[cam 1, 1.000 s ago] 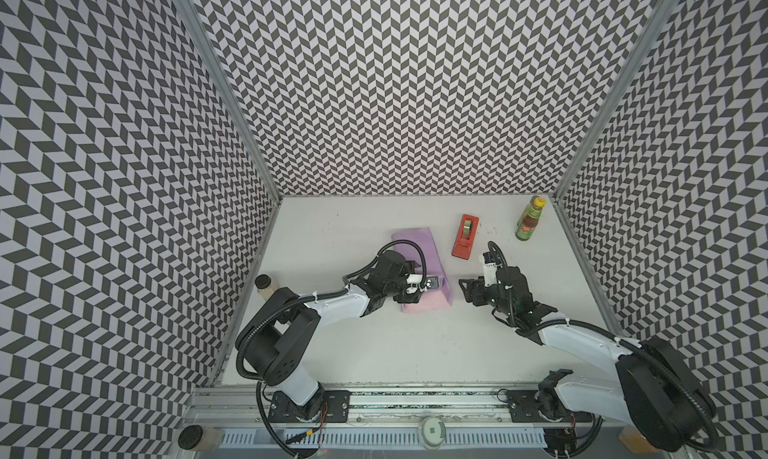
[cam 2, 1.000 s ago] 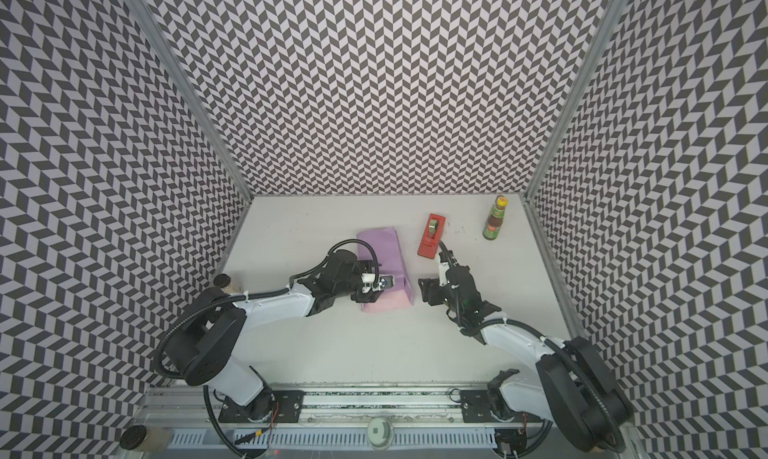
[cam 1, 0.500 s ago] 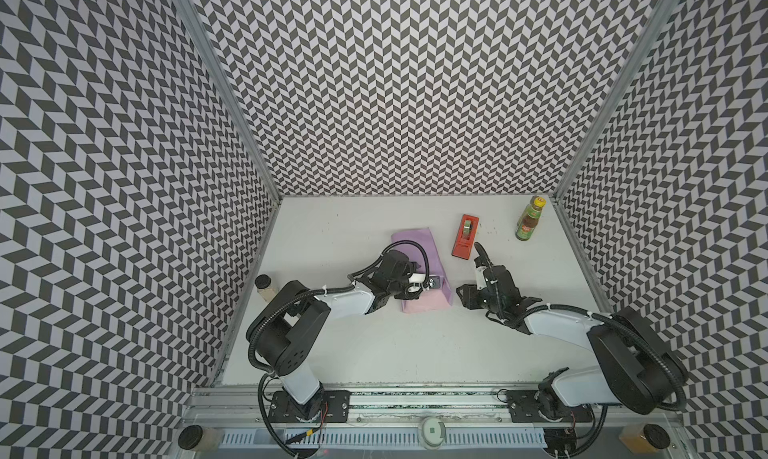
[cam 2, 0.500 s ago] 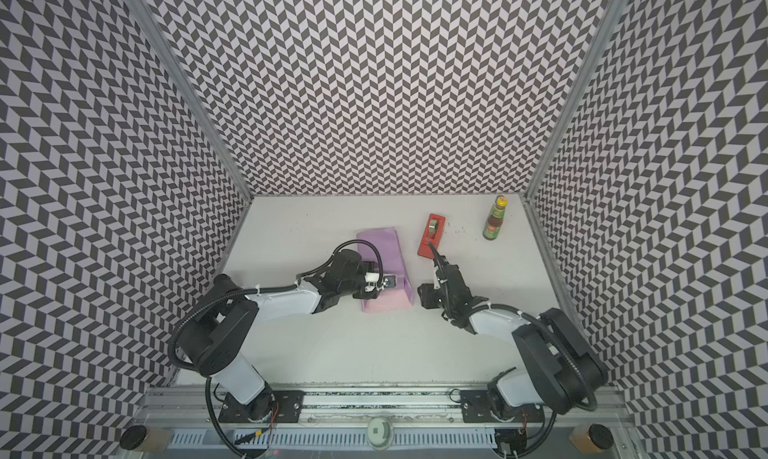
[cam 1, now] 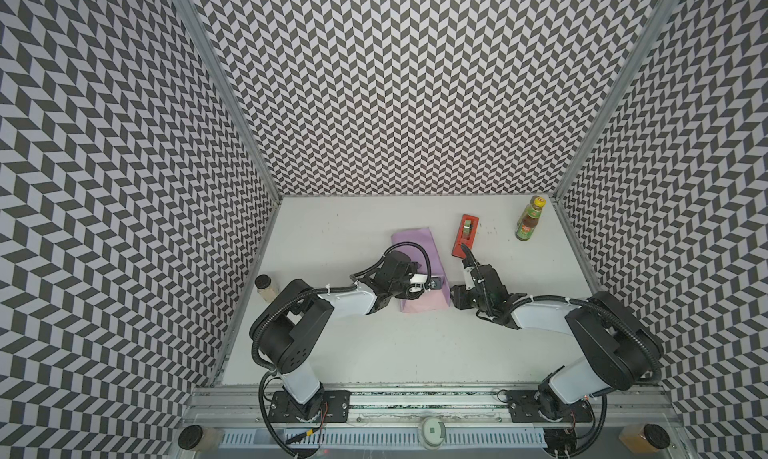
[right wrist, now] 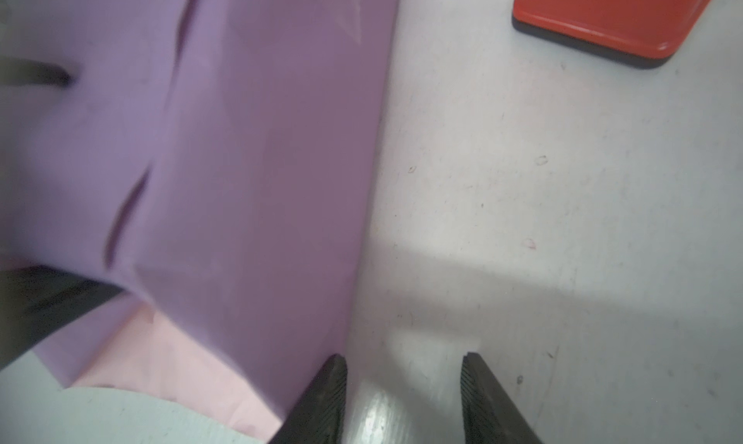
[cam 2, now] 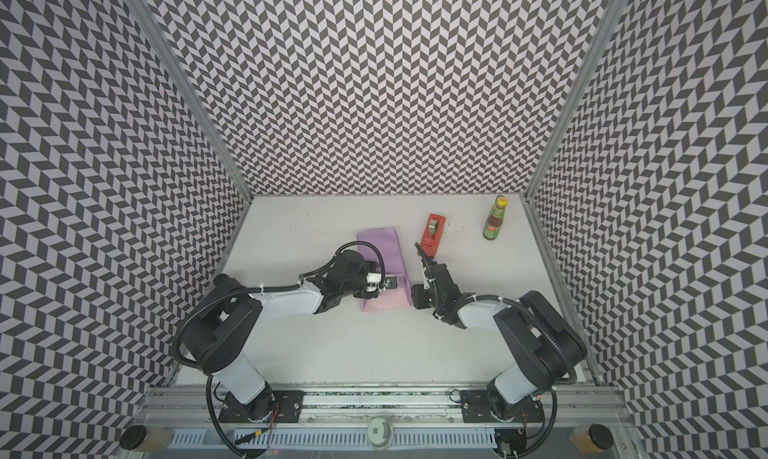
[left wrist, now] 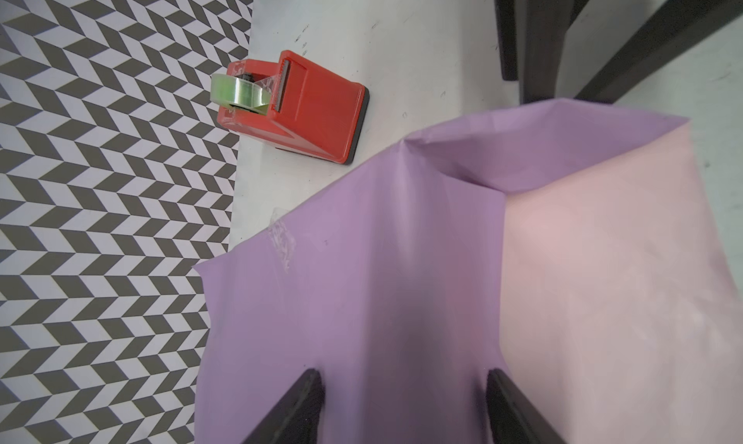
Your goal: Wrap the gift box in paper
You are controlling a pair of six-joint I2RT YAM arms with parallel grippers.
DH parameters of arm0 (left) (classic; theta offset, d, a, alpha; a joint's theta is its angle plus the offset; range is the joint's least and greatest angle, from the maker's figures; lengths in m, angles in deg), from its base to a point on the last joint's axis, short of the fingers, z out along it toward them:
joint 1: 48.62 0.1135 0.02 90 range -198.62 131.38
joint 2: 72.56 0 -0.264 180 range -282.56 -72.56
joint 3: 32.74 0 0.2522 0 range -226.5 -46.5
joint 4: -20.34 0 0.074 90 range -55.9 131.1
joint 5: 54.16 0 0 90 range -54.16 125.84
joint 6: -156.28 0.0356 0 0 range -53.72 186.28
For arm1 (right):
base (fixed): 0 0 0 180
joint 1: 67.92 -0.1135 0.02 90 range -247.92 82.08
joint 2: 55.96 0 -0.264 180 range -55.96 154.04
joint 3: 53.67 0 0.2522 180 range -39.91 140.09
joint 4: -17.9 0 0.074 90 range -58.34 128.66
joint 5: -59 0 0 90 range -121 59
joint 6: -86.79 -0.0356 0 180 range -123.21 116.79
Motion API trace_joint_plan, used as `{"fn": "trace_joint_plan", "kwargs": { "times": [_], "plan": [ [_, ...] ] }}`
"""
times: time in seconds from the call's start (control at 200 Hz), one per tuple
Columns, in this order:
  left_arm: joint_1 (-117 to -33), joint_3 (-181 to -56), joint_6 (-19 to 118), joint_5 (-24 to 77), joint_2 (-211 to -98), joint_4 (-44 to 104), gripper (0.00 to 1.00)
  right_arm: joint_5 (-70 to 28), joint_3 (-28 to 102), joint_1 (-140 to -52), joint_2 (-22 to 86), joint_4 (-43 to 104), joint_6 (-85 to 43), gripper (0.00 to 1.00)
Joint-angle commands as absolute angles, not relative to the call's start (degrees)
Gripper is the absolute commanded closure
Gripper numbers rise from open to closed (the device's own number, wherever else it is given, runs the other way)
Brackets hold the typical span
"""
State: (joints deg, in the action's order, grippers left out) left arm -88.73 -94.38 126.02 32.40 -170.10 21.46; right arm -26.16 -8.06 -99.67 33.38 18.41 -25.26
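Note:
The paper [cam 1: 415,245] [cam 2: 380,240] lies folded into a long parcel mid-table, lilac face up, with a pale pink flap at its near end. The gift box is hidden. In the left wrist view the paper [left wrist: 362,281] fills the foreground. My left gripper [cam 1: 434,284] [cam 2: 390,283] [left wrist: 406,397] is open, its fingertips [left wrist: 309,397] down on the lilac top beside the pink flap. My right gripper [cam 1: 457,301] [cam 2: 419,299] [right wrist: 402,381] is open over bare table at the parcel's near right corner. One of its fingers [right wrist: 325,393] is against the edge of the paper [right wrist: 261,140].
A red tape dispenser [cam 1: 465,236] [cam 2: 432,232] [left wrist: 305,104] [right wrist: 603,11] stands just right of the parcel's far end. A sauce bottle [cam 1: 528,224] [cam 2: 495,223] is at the back right. A small jar [cam 1: 265,286] sits by the left wall. Patterned walls enclose three sides.
My right gripper has come in and down to the parcel's near right corner with its jaws narrower. My left gripper stays on the parcel, jaws slightly narrower.

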Motion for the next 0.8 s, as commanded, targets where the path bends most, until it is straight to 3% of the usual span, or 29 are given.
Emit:
{"fn": "trace_joint_plan", "kwargs": {
  "times": [0.0,0.471,0.796],
  "plan": [
    [-89.13,-93.19,127.01,33.3,-171.42,21.86,0.34,-24.31,-7.82,-101.02,33.71,13.64,-25.51,0.53],
    [-90.1,-92.65,132.5,34.12,-170.48,25.64,0.34,-25.28,-8.27,-102.55,34.06,10.99,-24.77,0.55],
    [-90.76,-91.92,134.4,33.52,-170.72,25.99,0.38,-29.54,-8.26,-102.28,33.53,14.19,-24.38,0.65]
  ]
}}
